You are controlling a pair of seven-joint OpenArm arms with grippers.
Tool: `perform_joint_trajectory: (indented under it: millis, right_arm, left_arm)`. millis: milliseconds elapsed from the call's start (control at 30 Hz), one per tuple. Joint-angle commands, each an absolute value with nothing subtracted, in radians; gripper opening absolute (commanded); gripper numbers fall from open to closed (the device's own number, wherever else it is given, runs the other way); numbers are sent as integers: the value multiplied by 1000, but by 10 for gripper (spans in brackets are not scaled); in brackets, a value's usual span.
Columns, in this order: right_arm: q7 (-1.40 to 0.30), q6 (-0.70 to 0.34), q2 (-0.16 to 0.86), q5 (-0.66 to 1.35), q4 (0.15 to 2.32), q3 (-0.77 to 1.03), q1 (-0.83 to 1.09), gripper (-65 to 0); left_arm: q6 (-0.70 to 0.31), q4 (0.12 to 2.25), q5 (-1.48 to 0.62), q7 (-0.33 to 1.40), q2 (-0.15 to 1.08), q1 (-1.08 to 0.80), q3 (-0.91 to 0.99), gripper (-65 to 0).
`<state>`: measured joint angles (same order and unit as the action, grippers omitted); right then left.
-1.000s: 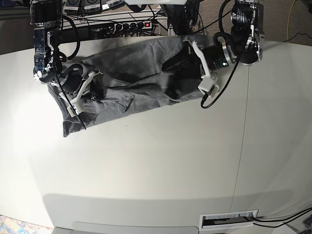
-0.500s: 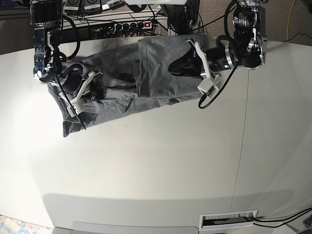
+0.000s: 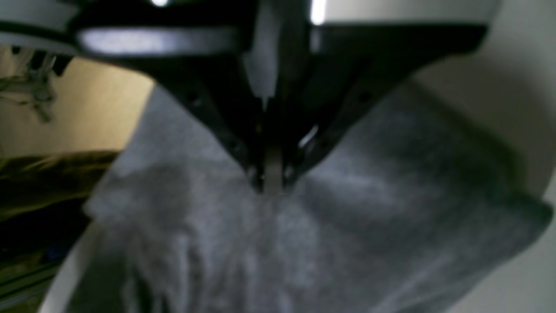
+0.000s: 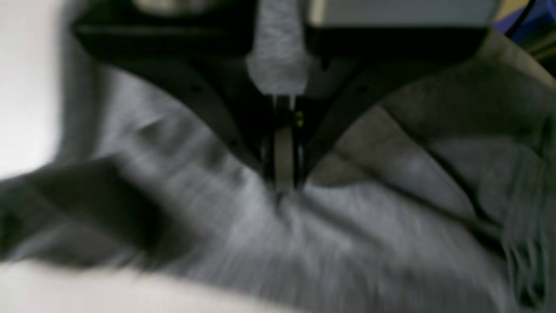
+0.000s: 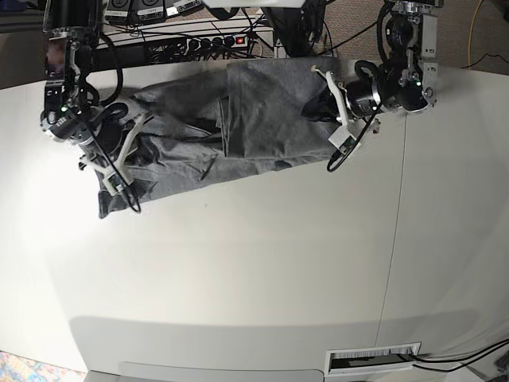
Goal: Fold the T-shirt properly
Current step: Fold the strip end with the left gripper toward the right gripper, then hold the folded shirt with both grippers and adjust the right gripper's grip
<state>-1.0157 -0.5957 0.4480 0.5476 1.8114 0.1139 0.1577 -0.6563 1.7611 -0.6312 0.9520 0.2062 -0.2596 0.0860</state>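
Left gripper (image 3: 273, 184) is pinched tight on the T-shirt (image 3: 347, 226) in the left wrist view. Right wrist view, right gripper (image 4: 282, 182) is clamped on the cloth too. Base view: the shirt lies bunched along the table's (image 5: 262, 270) far edge, an arm at each end.

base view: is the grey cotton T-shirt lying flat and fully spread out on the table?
No. The plain heather-grey cotton T-shirt lies bunched and wrinkled along the white table's far edge, one panel folded over its middle.
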Motion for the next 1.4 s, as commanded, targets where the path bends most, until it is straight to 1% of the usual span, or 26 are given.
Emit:
perform_joint_trajectory:
  millis: [0, 67, 167, 267, 300, 433, 467, 567, 633, 733, 800, 900, 1000, 1167, 1267, 1367]
  right_arm:
    - [-1015, -595, 465, 554, 1833, 138, 153, -650]
    - [-1026, -595, 465, 554, 1842, 174, 155, -650]
    - [-1060, -595, 466, 576, 1842, 236, 155, -650]
    - [-1105, -595, 466, 587, 1842, 297, 155, -650]
    - [-1118, -595, 466, 587, 1842, 315, 155, -633]
    - [-1117, -596, 509, 588, 1842, 336, 171, -429]
    - [-1117, -596, 523, 587, 1842, 335, 178, -404]
    - [-1110, -596, 560, 587, 1829, 336, 189, -399]
    - [-1084, -595, 565, 591, 1799, 336, 185, -399]
    - [-1067, -595, 556, 676, 1712, 336, 166, -398]
    - [-1079, -595, 545, 700, 1634, 336, 141, -398]
    - [-1117, -598, 534, 800, 1533, 336, 95, -388]
    - [-1171, -598, 520, 842, 1479, 336, 51, -388]
    - [-1188, -598, 507, 883, 1467, 336, 36, -388]
    - [-1219, -598, 508, 882, 1468, 336, 36, -388]
    - [-1202, -598, 506, 864, 1470, 345, 36, -388]
  left_arm:
    - [-645, 1768, -620, 912, 220, -252, 88, -650]
    - [-603, 1753, -545, 858, 236, -249, 88, -650]
    - [-568, 1742, -462, 783, 262, -246, 88, -650]
    - [-565, 1742, -456, 766, 282, -240, 88, -650]
    - [-565, 1742, -456, 767, 286, -236, 88, -650]
    - [-569, 1742, -458, 765, 297, -217, 88, -650]
    - [-569, 1742, -459, 765, 302, -212, 88, -650]
    - [-578, 1742, -502, 767, 316, -201, 87, -650]
    - [-589, 1742, -522, 770, 316, -198, 87, -650]
    - [-604, 1742, -554, 770, 316, -199, 86, -650]
    - [-603, 1741, -551, 772, 316, -199, 76, -650]
    - [-603, 1736, -550, 777, 316, -199, 40, -650]
    - [-603, 1736, -492, 776, 316, -199, -22, -650]
    - [-603, 1734, -377, 743, 316, -199, -110, -650]
    - [-601, 1734, -340, 732, 316, -199, -126, -650]
    - [-598, 1734, -332, 732, 316, -199, -126, -650]
